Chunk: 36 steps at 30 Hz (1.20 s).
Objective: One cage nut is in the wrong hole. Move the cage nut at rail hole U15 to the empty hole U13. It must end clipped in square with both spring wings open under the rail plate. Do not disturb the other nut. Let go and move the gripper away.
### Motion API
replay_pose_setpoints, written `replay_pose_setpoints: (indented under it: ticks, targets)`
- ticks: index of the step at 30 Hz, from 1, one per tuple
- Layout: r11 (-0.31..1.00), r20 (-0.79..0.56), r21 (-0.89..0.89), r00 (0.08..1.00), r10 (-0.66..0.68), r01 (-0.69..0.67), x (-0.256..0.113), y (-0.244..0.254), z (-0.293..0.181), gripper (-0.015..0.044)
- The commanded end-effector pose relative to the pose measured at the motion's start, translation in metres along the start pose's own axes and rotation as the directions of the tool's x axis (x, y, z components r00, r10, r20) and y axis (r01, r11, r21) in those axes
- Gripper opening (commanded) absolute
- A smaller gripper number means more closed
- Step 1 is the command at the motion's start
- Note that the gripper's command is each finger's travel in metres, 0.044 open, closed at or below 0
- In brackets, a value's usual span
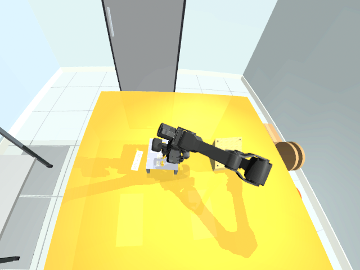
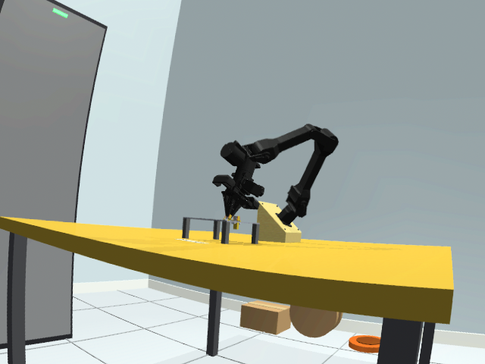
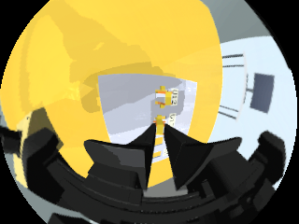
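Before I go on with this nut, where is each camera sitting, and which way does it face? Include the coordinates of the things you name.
Top: high over the yellow table [image 1: 162,226] [image 2: 352,262], looking steeply down; whole arm [image 1: 215,152] [image 2: 326,145] shows.
Exterior: beside the table, near tabletop height, looking across it; whole arm in profile.
Wrist: on the gripper [image 1: 164,157] [image 2: 229,217] [image 3: 160,125], looking past its two fingers at the rail plate [image 1: 152,162] [image 2: 201,218] [image 3: 121,98].
Shared: top and exterior both show the grey door panel [image 1: 148,43] [image 2: 39,156].
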State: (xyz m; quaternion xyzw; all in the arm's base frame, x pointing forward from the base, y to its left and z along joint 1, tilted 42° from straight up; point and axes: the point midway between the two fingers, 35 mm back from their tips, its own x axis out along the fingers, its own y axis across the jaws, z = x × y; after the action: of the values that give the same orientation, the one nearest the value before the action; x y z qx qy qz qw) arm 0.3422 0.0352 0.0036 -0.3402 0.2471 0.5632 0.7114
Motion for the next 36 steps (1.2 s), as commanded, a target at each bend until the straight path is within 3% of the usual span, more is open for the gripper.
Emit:
replay_pose_setpoints:
  ticks: [1, 36]
  targets:
    - [1.000, -0.003, -0.003, 1.000, 0.008, -0.008, 0.0005, -0.0007, -0.0009, 0.0029]
    - [0.998, -0.003, -0.005, 0.998, 0.064, -0.064, 0.0009, -0.0023, -0.0011, 0.0029]
